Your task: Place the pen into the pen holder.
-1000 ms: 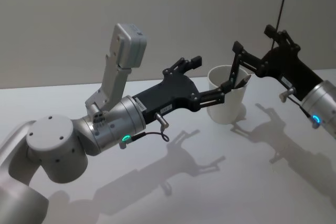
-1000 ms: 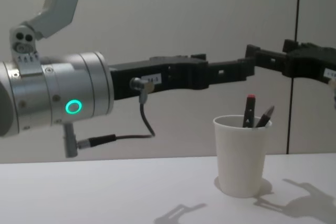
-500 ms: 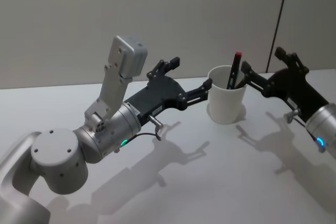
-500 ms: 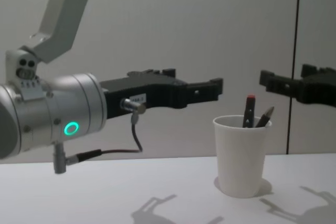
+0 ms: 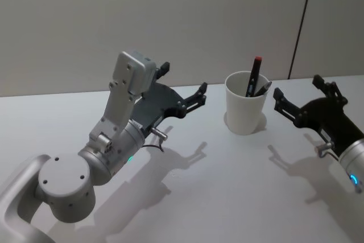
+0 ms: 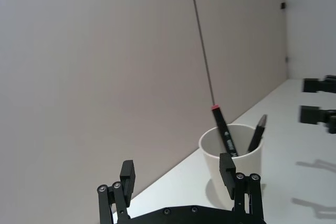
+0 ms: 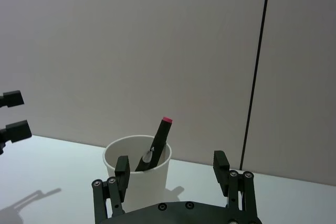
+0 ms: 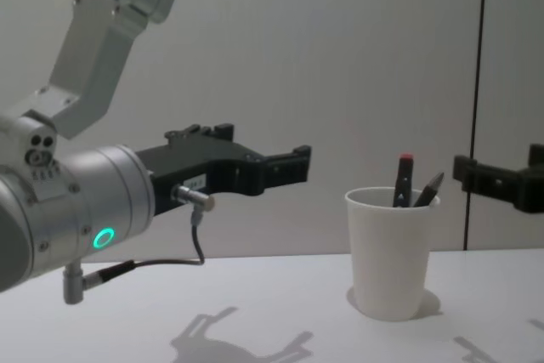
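White pen holder (image 5: 245, 109) (pen (image 5: 253, 76) inside) stands between both empty claws.

Even, soft light; crisp arm shadows fall on the table (image 5: 239, 197); sharp focus throughout.

White table (image 5: 227, 197), plain grey wall (image 5: 170, 21) behind, dark vertical seam (image 5: 300, 24) in wall.

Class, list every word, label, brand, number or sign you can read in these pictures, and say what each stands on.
None can be read.
White sticker on the left end effector: print too small to read.
Pale marks on the red-capped pen in the pen holder: too blurred to read.
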Robot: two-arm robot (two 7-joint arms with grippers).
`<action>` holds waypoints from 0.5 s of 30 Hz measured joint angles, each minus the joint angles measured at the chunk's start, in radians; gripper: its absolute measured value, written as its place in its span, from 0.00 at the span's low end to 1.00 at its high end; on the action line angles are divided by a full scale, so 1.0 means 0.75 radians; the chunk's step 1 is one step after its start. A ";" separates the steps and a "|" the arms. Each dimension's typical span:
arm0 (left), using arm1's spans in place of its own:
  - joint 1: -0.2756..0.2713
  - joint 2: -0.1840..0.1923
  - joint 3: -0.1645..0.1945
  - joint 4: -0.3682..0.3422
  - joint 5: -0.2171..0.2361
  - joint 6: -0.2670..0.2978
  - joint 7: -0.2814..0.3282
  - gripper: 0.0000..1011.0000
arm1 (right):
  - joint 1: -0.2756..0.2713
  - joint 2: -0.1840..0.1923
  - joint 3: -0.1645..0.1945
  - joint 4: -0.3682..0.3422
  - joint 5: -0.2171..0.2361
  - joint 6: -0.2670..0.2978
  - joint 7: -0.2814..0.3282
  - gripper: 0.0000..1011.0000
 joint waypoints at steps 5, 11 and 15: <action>0.015 0.000 0.003 0.003 0.043 -0.016 0.080 0.99 | -0.040 0.004 0.003 -0.035 -0.011 0.018 -0.042 0.99; 0.031 0.000 0.007 0.005 0.088 -0.035 0.162 0.99 | -0.052 0.005 0.004 -0.044 -0.015 0.023 -0.054 0.99; 0.034 0.000 0.007 0.006 0.098 -0.039 0.180 0.99 | -0.052 0.005 0.004 -0.045 -0.015 0.023 -0.054 0.99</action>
